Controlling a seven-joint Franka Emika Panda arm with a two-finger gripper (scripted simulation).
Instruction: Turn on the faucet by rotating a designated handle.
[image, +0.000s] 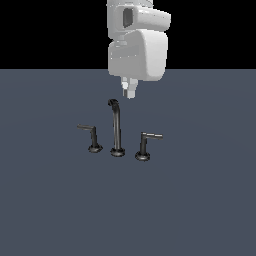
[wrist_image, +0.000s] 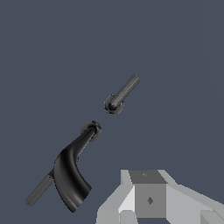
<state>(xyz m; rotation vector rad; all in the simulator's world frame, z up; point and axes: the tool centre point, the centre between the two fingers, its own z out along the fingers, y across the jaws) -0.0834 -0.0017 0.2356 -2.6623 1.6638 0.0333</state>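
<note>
Right now the gripper (image: 129, 92) hangs above the spout (image: 116, 125), holding nothing; how far it gapes I cannot tell. The handle (image: 145, 145) stands at the spout's four o'clock. Best come down beside its lever tip and push sideways.

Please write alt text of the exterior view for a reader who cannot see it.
A white robot arm hangs with its gripper above and behind a small dark faucet on a flat grey-blue surface, touching nothing. The tall hooked spout stands between two short lever handles; the handle on the exterior view's right has a pale lever tip.
</note>
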